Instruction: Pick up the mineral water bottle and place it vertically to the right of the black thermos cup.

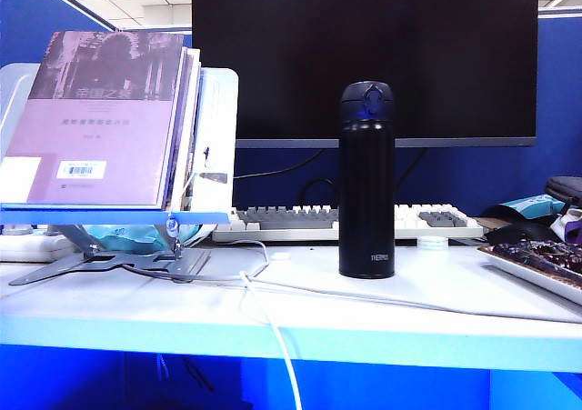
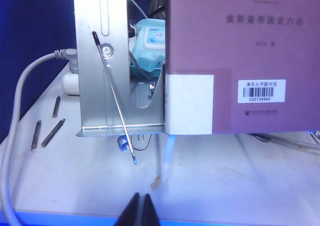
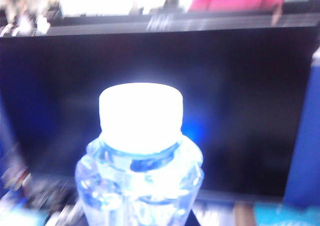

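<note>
While the right wrist view is blurred, the mineral water bottle (image 3: pixel 140 156) fills it: clear ribbed plastic, white screw cap, upright before a dark monitor (image 3: pixel 240 100). The right hand grips the bottle. The black thermos cup (image 1: pixel 366 181), matte, slim, marked "THERMOS", stands on the white table (image 1: pixel 436 305). The left hand (image 2: pixel 140 210), fingers pressed together, hovers near a book stand (image 2: pixel 107 65).

The blurred mineral water bottle (image 3: pixel 140 176) is cut off below its shoulders.
</note>
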Robot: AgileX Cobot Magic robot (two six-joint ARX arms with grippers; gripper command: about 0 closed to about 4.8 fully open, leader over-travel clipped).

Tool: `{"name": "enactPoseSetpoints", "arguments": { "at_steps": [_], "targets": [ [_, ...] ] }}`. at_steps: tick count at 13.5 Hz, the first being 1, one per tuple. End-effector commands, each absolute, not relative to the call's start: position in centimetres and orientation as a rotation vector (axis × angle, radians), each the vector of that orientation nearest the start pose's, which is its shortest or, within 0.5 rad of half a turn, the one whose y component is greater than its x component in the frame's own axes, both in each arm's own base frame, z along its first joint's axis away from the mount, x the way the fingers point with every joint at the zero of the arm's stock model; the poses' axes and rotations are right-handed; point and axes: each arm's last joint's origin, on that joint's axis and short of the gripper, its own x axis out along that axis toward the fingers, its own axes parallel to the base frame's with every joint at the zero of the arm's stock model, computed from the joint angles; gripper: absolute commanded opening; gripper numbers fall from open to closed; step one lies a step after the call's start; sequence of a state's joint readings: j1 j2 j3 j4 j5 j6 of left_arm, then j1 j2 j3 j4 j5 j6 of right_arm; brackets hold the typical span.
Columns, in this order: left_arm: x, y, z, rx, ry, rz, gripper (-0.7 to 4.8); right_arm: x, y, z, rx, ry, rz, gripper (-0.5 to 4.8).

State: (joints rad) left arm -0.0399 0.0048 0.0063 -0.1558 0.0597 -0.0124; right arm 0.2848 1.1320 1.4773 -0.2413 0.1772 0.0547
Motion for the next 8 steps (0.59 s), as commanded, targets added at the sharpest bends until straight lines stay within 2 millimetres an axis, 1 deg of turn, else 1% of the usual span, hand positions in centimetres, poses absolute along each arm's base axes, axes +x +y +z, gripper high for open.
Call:
{"name": "enactPoseSetpoints", "arguments": {
  "at_steps": [1, 2, 3, 4, 6, 8],
  "targets": [
    [9.6, -0.6, 14.9, -0.01, 0.164, -0.103, -0.04, 21.6, 5.8, 48.2, 0.088, -0.258, 0.1, 0.62],
    [9.6, -0.6, 14.9, -0.01, 0.164, -0.103, -0.04, 22.4, 6.0, 45.8, 0.084, -0.234, 0.096, 0.62],
    [9.6, -0.6, 14.9, -0.01, 0.164, -0.103, -0.04, 22.7, 6.2, 43.6, 0.101, -0.218, 0.069, 0.61],
    [9.6, -0.6, 14.9, -0.01, 0.164, -0.103, -0.04, 22.5, 6.6, 41.7, 0.105, -0.209, 0.075, 0.48],
    [9.6, -0.6, 14.9, -0.01, 0.164, -0.103, -0.04, 22.3, 7.0, 38.2, 0.108, -0.159, 0.03, 0.47],
    [9.6, -0.6, 14.9, -0.01, 0.164, -0.103, -0.04, 22.6, 7.2, 35.0, 0.116, -0.126, 0.027, 0.2]
  ]
}}
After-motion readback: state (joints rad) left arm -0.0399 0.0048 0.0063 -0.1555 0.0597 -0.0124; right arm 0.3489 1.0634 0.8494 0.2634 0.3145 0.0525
